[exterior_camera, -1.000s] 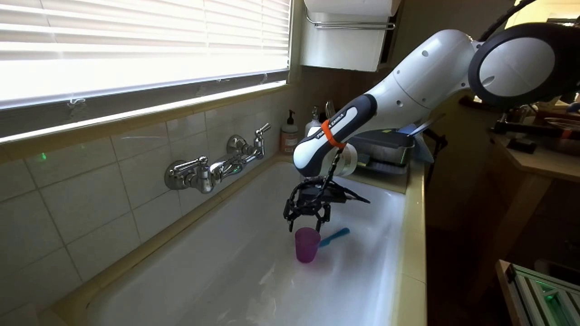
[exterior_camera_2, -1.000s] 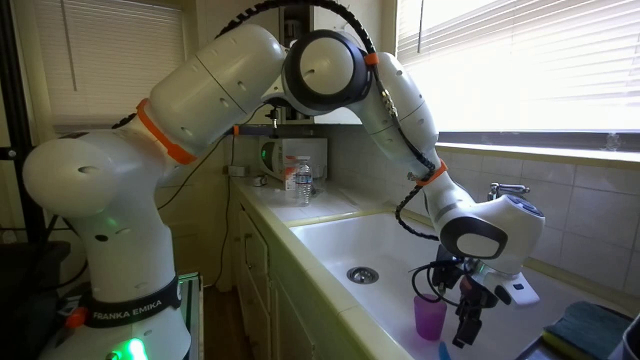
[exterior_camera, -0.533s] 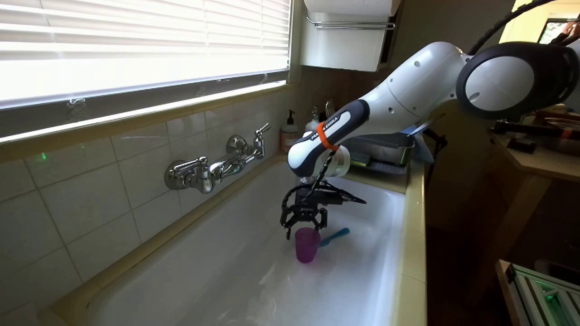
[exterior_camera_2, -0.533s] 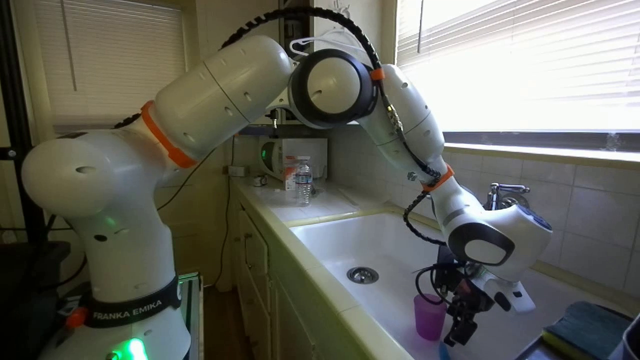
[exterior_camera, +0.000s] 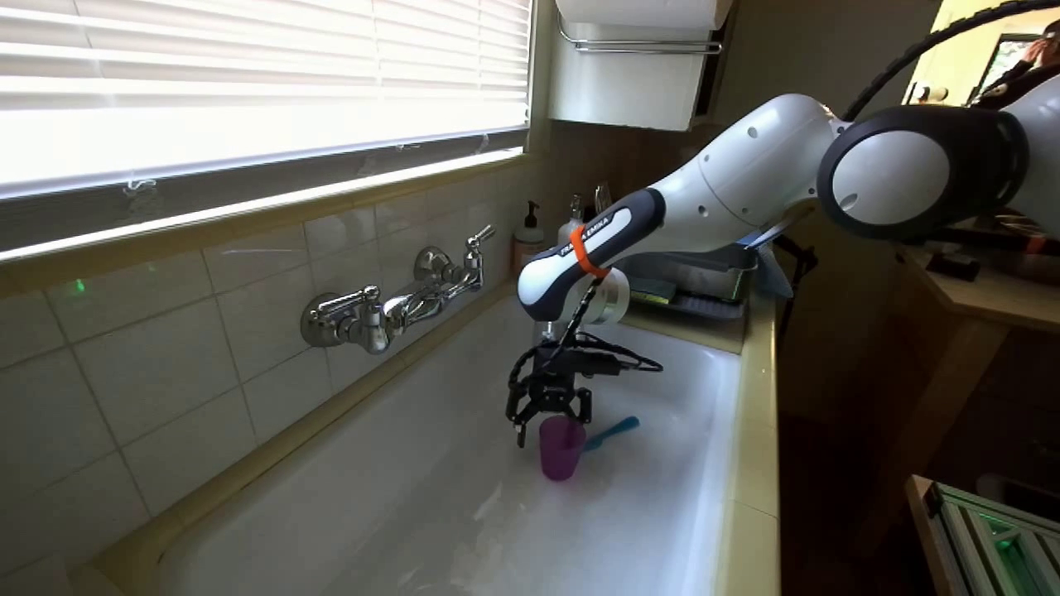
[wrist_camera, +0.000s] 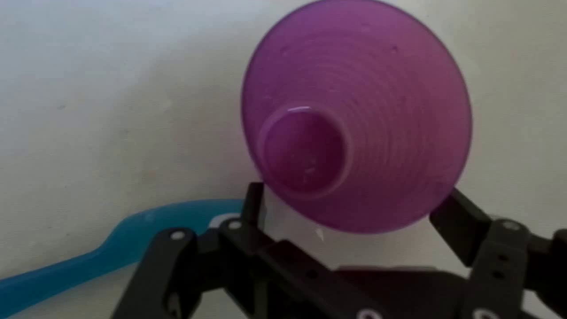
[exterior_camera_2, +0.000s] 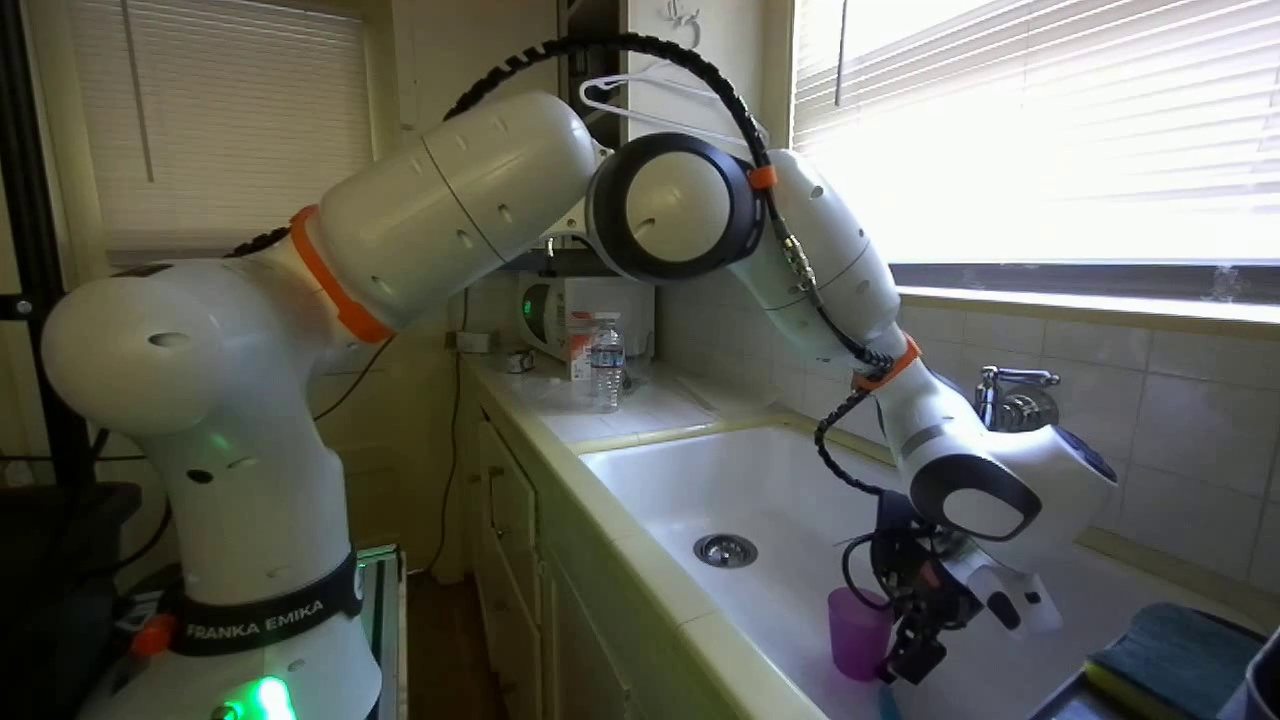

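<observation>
One claw (wrist_camera: 353,194), spread wide, gripping nothing, near upright purple cup (wrist_camera: 376,102); blue utensil (wrist_camera: 128,235) beside.

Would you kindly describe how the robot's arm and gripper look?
The rounded white Franka arm has dark joint rings, orange straps, a black ribbed cable and a FRANKA EMIKA base band. The Robotiq gripper is black with two jointed fingers.

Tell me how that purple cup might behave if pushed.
The purple cup is probably light: its translucent wall looks thin. It may tip easily, its base being narrower than its rim. Once down, its round body could roll.
</observation>
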